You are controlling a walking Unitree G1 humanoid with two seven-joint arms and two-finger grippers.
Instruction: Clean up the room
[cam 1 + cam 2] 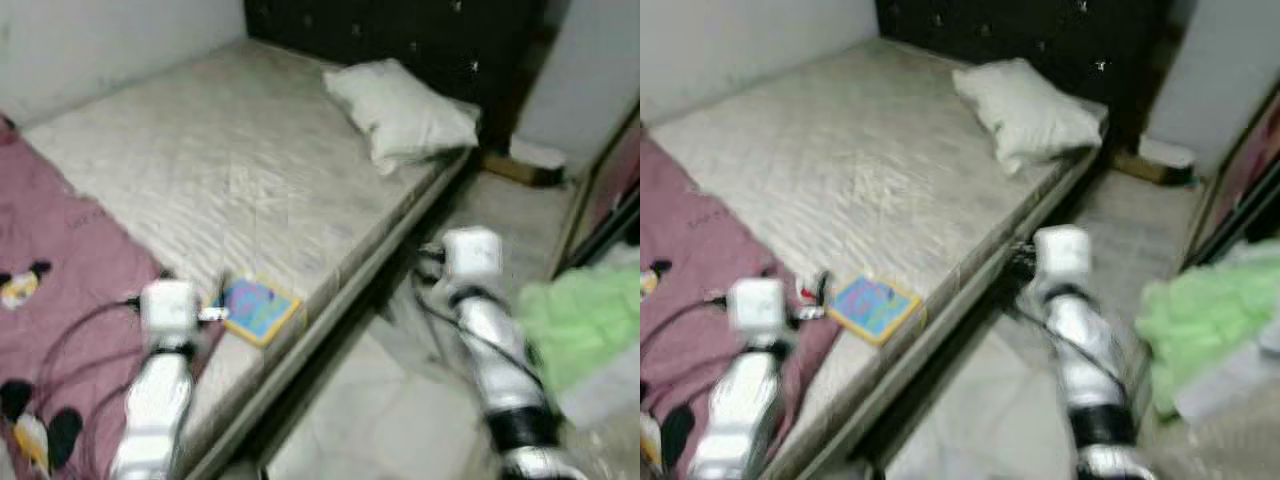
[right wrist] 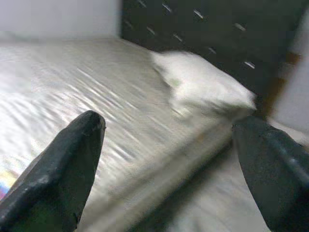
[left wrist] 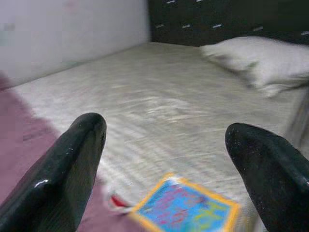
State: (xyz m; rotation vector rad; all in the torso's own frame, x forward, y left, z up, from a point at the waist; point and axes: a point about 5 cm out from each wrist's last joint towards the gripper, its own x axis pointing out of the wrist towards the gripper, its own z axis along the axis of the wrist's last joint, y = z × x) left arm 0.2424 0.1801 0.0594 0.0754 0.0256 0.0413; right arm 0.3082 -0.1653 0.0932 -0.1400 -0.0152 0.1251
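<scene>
Colourful flat book (image 1: 260,309), blue-faced with a yellow border, lies at the near edge of the pale quilted mattress (image 1: 230,170), lower centre of the left eye view, just beside the mauve printed blanket (image 1: 60,270) that covers the lower left. It appears thin, stiff and light; a glossy cover may be slippery. Lying flat, it offers little to pinch from above, so the corner nearest the mattress edge seems the better hold, probably after sliding it to overhang. A small red-and-white object (image 3: 115,200), too blurred to identify, lies touching or just beside the book's blanket-side edge.

Left gripper (image 3: 164,179) hovers just short of the book, its two black fingers spread wide and holding nothing. Right gripper (image 2: 169,169) is likewise spread and empty, held above the floor gap beside the bed, well apart from the book.

White soft pillow (image 1: 400,112) rests at upper centre against the dark studded headboard (image 1: 400,30). Green crumpled cloth (image 1: 585,320) lies on the floor at right. Black cables (image 1: 70,345) trail over the blanket near the left arm and could snag.
</scene>
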